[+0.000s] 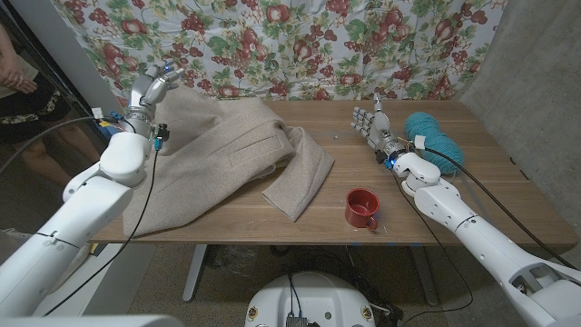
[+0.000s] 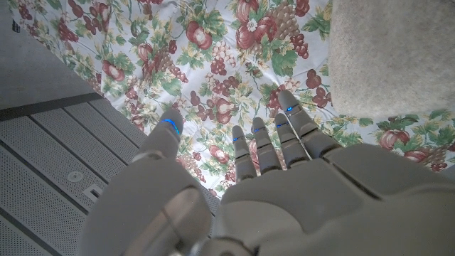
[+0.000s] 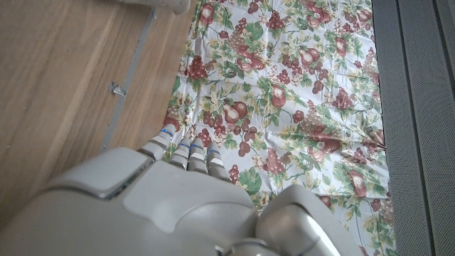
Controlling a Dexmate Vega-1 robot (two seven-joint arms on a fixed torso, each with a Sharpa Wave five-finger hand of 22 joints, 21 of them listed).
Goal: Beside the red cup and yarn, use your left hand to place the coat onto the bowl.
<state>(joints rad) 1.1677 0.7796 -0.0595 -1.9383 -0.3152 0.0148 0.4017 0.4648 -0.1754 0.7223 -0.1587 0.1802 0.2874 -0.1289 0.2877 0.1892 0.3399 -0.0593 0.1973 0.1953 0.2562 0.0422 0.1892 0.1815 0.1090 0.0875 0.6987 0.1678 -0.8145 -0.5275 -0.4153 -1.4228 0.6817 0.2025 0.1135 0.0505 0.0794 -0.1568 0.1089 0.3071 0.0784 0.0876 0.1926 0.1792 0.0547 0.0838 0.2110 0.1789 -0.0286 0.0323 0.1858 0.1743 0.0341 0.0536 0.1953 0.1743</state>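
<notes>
Judging by the layout, placement looks complete: the coat [image 1: 227,159] lies spread over the table's left half, with no bowl visible, presumably covered. Your left hand [image 1: 152,89] hovers raised, fingers spread, holding nothing. Next, retract it clear without snagging fabric.

I stand in what looks like a makeshift test room, not a home. A fruit-printed cloth [image 1: 272,36] is hung as a backdrop behind my wooden table [image 1: 472,182], with a bare grey wall [image 1: 536,82] to one side. Black cables [image 1: 508,213] trail across the tabletop from my arms. A person [image 1: 18,82] waits at the edge, beside the table. Grey panelling [image 2: 57,163] shows beyond the cloth.
</notes>
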